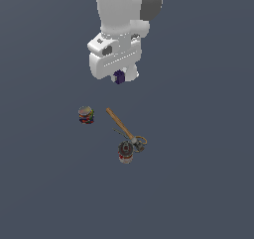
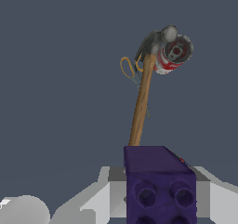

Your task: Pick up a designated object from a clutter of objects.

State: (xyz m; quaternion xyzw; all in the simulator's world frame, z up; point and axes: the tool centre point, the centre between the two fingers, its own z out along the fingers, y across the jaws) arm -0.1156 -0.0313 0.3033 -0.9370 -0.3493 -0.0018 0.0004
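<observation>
Purple cube (image 2: 158, 183) fills the foreground of the wrist view, a dark block with round sockets on its face, clamped in the hand (image 2: 160, 195) with grey finger pads (image 2: 116, 190) pressing on both flanks. From the exterior view the same cube (image 1: 118, 77) hangs under the white hand (image 1: 118, 77), raised well clear of the tabletop (image 1: 39, 183), so the designated object looks already picked.

Taking the hammer (image 1: 121, 125) as the landmark: its wooden handle end points toward the hand, well below it, and its metal head lies at the far end. Touching or just beside that head stands the dark-topped can (image 1: 126, 153), red and white on its side in the wrist view. A thin yellowish ring (image 1: 140, 141) lies close against the head on the exterior view's right. The striped round thing (image 1: 86, 115) sits apart from the handle, toward the exterior view's left.

To finish well, I judge the hand should keep firm, even pressure and rise straight, without tilting; such a small block could twist out between the pads if the lift jerks.
</observation>
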